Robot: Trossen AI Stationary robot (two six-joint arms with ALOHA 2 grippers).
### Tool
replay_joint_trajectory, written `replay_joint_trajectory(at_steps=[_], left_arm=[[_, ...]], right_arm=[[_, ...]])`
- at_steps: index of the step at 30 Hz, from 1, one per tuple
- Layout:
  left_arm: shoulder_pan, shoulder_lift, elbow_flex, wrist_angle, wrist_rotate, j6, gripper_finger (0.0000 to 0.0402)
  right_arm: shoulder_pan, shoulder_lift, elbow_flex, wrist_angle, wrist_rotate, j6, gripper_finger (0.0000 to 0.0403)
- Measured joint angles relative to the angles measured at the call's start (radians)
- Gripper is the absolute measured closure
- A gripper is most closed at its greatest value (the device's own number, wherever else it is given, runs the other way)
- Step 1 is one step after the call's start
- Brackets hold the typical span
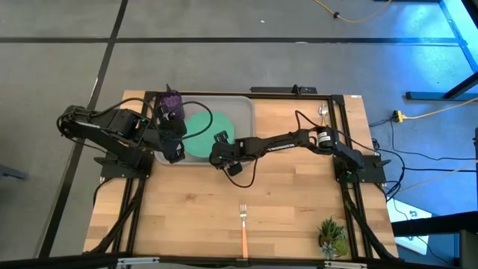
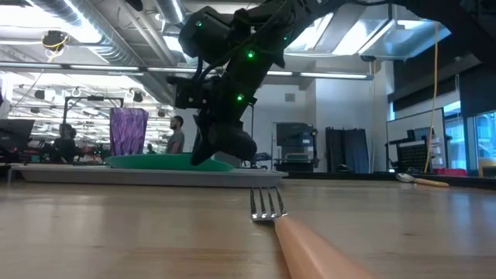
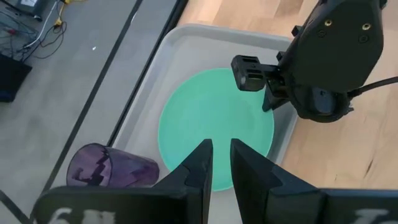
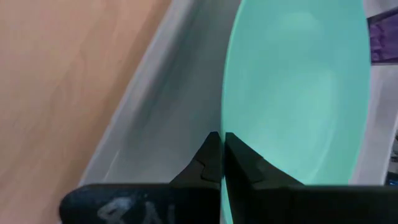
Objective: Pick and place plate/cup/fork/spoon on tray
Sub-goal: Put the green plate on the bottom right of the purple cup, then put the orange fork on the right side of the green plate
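Now, high view: my right gripper (image 1: 217, 149) pinches the plate (image 1: 202, 134) rim over the tray (image 1: 240, 112); fork (image 1: 243, 228) waits near. Low view: plate rests flat. Left wrist: my left gripper (image 3: 221, 152) hovers unclenched, empty. Right wrist: fingers clamp the rim, ready to let go.

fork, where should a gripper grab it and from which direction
Grip the fork on its long orange handle, near the middle, coming straight down from above with the fingers across the handle. It lies flat on the bare wood table, tines pointing toward the tray, nothing beside it, so a top-down pinch looks easiest.
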Motion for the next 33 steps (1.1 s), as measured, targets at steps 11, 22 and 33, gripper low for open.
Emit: replay_joint_trajectory(at_steps=[11,22,33], left_arm=[[0.0,0.0,0.0,0.0,0.0,0.0,0.0351],[0.0,0.0,0.0,-0.002,0.0,0.0,0.0351],[0.0,0.0,0.0,-0.003,0.0,-0.001,0.0351]], right_arm=[[-0.002,0.001,0.0,-0.004,-0.02,0.006,0.0357],[-0.002,-0.008,-0.001,0.015,0.133,0.006,0.0353],[0.015,-0.034,0.025,-0.062,0.165,0.041,0.0352]])
